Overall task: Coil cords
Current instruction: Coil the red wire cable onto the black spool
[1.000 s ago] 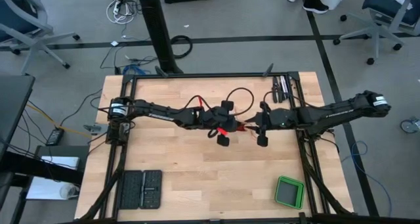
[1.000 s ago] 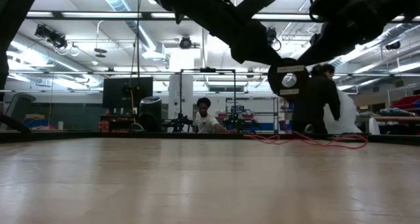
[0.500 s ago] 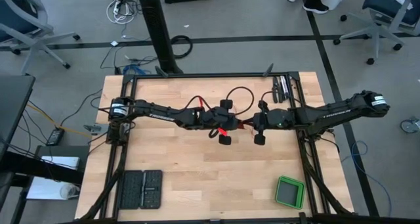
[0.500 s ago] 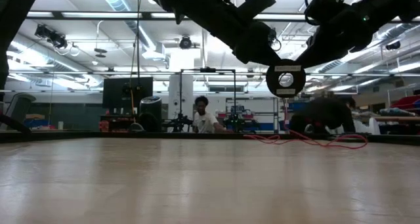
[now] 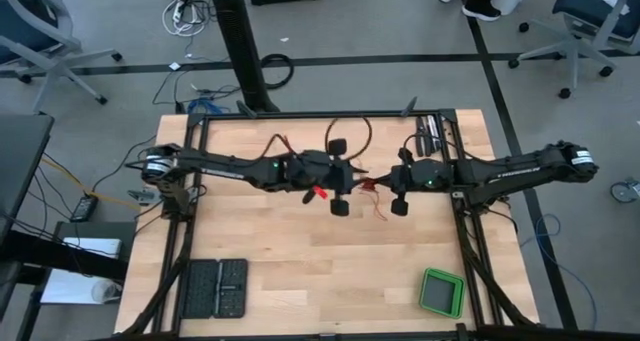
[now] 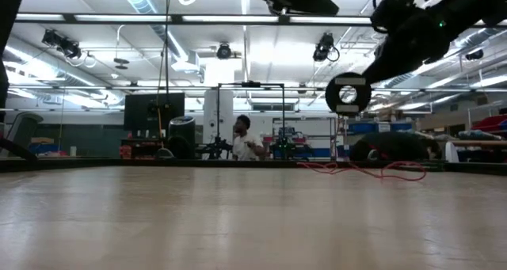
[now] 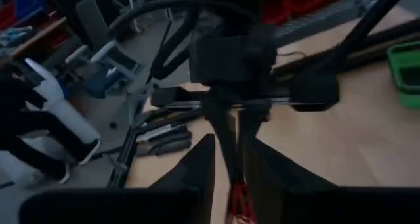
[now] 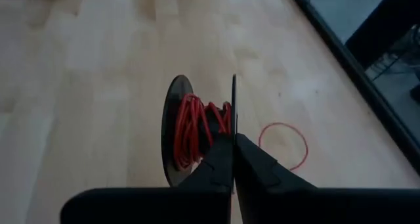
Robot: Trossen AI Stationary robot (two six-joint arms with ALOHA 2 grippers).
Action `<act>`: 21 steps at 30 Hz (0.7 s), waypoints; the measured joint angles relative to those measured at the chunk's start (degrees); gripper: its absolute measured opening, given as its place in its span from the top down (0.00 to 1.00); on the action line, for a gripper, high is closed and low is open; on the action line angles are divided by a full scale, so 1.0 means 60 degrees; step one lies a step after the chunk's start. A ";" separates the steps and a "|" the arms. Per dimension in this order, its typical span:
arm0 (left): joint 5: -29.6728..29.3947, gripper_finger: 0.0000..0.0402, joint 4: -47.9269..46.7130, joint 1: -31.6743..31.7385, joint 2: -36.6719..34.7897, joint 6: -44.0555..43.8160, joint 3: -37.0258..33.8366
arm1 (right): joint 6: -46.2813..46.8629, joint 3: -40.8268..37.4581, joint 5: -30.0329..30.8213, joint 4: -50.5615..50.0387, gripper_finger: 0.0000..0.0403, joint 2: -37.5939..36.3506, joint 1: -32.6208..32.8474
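Wooden table (image 5: 300, 271): both arms meet over its middle. Right gripper (image 8: 233, 159) fingers pinched narrow on rim of a dark spool (image 8: 176, 133) wound w/ red cord (image 8: 190, 129); loose cord loop lies on table just past the fingers. Left gripper (image 7: 226, 178): fingers close together, red cord at tips; can't tell if gripped.

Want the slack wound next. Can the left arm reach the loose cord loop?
Probably yes: the cord loop lies uncovered on open wood beside the right gripper, with the left gripper close by.
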 joint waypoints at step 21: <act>-0.0761 0.75 0.5837 -0.0107 -0.1696 -0.2521 -0.5545 | 0.0185 0.0017 -0.1569 -0.0080 1.00 -0.1436 -0.0324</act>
